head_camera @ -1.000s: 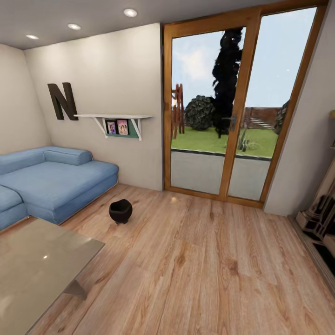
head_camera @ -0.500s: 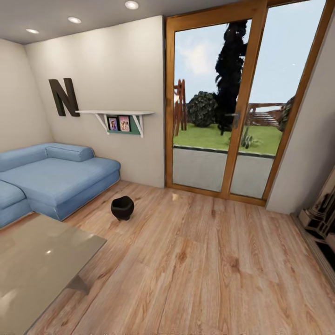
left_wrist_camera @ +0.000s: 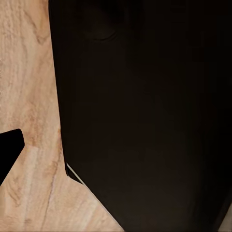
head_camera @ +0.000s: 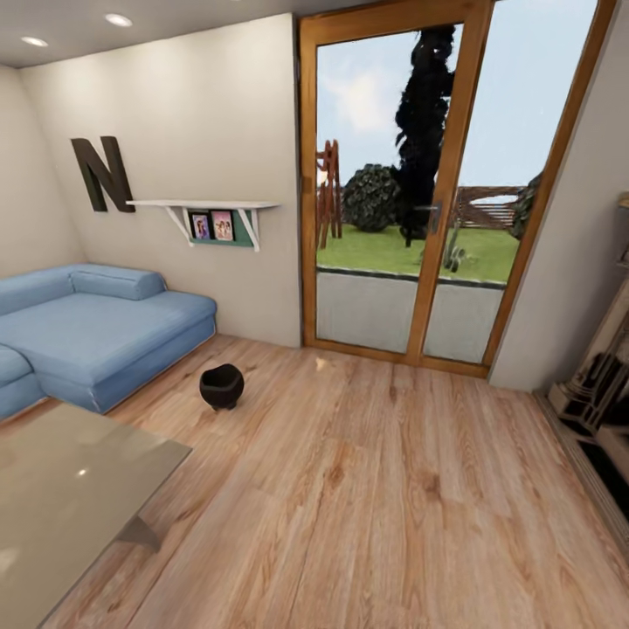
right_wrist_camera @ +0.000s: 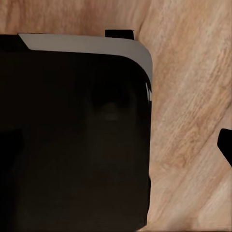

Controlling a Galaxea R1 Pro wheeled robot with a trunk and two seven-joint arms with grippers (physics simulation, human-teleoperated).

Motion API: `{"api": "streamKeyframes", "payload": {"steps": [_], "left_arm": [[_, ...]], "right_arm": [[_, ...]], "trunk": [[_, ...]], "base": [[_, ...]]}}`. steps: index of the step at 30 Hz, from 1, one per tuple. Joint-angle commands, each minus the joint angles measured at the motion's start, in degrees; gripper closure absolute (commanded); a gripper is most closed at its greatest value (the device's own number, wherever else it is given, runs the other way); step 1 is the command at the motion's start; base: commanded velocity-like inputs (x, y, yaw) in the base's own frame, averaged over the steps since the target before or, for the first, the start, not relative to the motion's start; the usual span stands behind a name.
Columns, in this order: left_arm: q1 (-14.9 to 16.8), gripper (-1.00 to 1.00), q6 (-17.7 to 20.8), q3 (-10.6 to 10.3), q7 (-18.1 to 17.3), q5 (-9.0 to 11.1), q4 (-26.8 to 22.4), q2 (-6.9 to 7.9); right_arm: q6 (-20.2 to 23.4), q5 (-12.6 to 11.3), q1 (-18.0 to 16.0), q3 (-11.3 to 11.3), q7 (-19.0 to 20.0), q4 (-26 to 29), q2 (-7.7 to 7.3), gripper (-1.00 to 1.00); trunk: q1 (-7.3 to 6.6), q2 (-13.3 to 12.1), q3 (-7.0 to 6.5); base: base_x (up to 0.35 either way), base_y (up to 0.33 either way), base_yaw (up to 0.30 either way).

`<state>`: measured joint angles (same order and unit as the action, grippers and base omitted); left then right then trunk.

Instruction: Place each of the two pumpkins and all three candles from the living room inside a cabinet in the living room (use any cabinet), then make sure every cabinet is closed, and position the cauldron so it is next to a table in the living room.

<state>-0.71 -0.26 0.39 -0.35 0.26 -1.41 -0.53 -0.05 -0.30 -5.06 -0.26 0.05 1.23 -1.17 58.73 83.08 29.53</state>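
- Black and round-bellied, the cauldron (head_camera: 222, 386) sits upright on the wooden floor (head_camera: 376, 489), just off the corner of the blue sofa (head_camera: 96, 328) and apart from the glass-topped table (head_camera: 70, 489).
- Judge it rigid, probably heavy for its size; its curved belly would likely slip between flat fingers.
- Take hold at the wide mouth, one finger inside the rim and one outside.
- Both wrist views show dark robot bodywork over floorboards; you cannot tell whether either gripper's jaws stand apart or hold anything.
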Motion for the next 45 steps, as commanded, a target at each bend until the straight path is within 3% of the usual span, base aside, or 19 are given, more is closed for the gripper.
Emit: {"api": "streamKeyframes", "payload": {"steps": [1, 45], "left_arm": [[0.0, -1.00, 0.0, 0.0, 0.0, 0.0, 0.0, 0.00], [-0.1, -1.00, 0.0, 0.0, 0.0, 0.0, 0.0, 0.00]], "right_arm": [[0.0, 0.0, 0.0, 0.0, 0.0, 0.0, 0.01, -1.00], [0.0, 0.3, 0.0, 0.3, 0.0, -0.1, 0.14, -1.00]], "trunk": [[0.00, 0.0, 0.08], [0.00, 0.0, 1.88]], "base": [[0.000, 0.000, -0.187], [0.000, 0.000, -0.255]]}}
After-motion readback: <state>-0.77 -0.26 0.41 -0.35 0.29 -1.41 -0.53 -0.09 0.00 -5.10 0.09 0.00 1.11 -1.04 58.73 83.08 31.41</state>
